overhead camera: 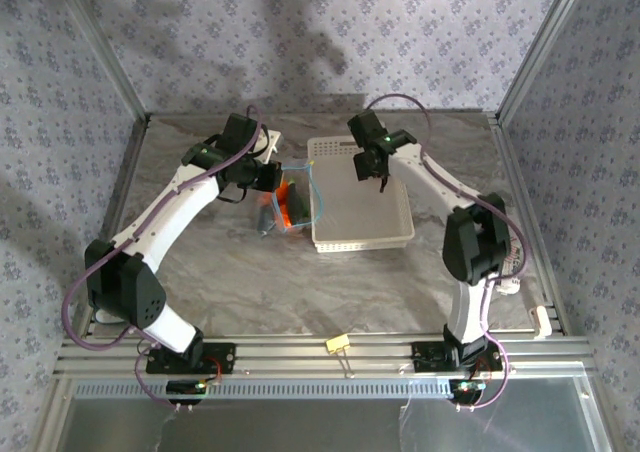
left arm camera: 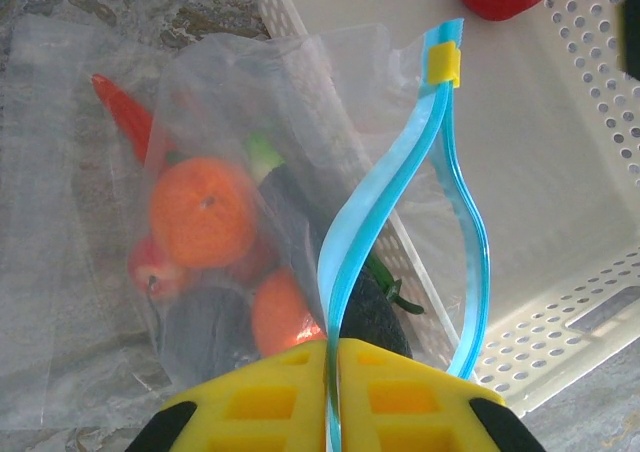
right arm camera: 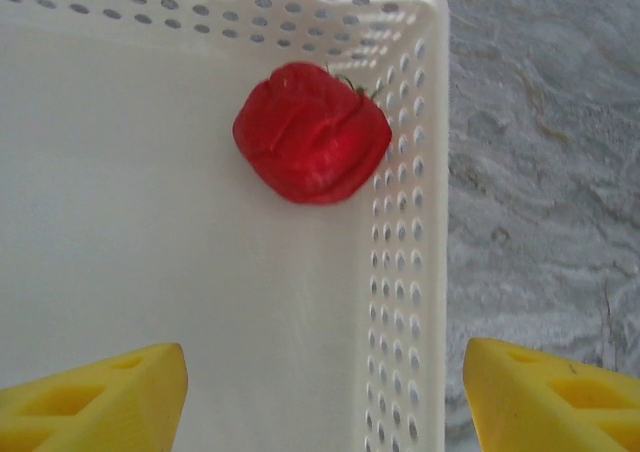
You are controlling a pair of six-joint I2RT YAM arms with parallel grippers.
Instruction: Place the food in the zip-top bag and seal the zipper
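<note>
Closest, our left gripper (left arm camera: 330,357) pinches one lip of the zipper (left arm camera: 352,222), whose long axis runs straight ahead of it; the bag (left arm camera: 80,272) lies ahead-left, food (left arm camera: 200,212) inside, mouth gaping rightward. We judge loading unfinished: our right gripper (right arm camera: 325,382) hangs open, empty, the pepper (right arm camera: 310,132) just ahead in the basket (right arm camera: 400,272) corner. Next: descend, grasp it.
</note>
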